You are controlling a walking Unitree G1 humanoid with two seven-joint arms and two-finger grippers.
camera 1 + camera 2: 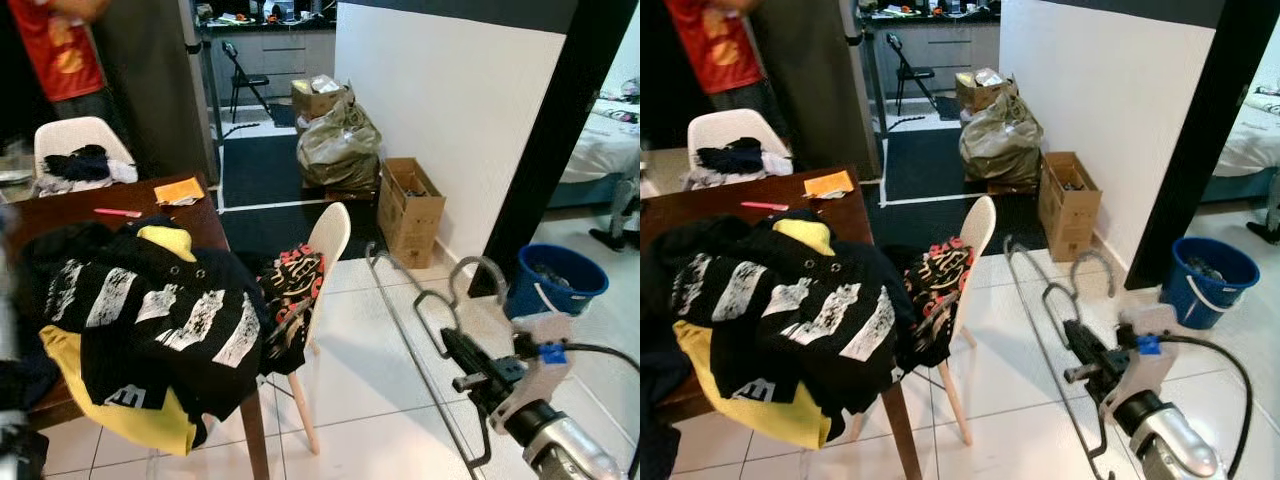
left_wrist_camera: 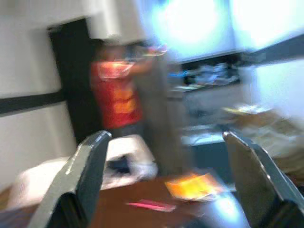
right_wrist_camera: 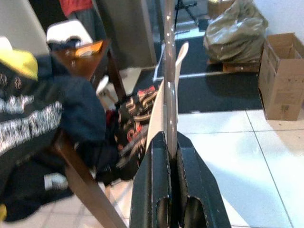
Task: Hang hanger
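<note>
Right wrist view: right claw (image 3: pixel 172 142) clenched on hanger (image 1: pixel 400 310) (thin rod pinched for carrying)
Left claw (image 2: pixel 166 180): released, idle

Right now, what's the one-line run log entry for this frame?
right gripper: shut on hanger, held over floor | left gripper: open, over table | hanger not yet hung

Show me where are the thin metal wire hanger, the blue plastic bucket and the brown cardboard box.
thin metal wire hanger (image 1: pixel 402 325), left eye view, long straight bar
blue plastic bucket (image 1: pixel 524 293), left eye view, outer wall
brown cardboard box (image 1: pixel 1070 215), right eye view, front side
</note>
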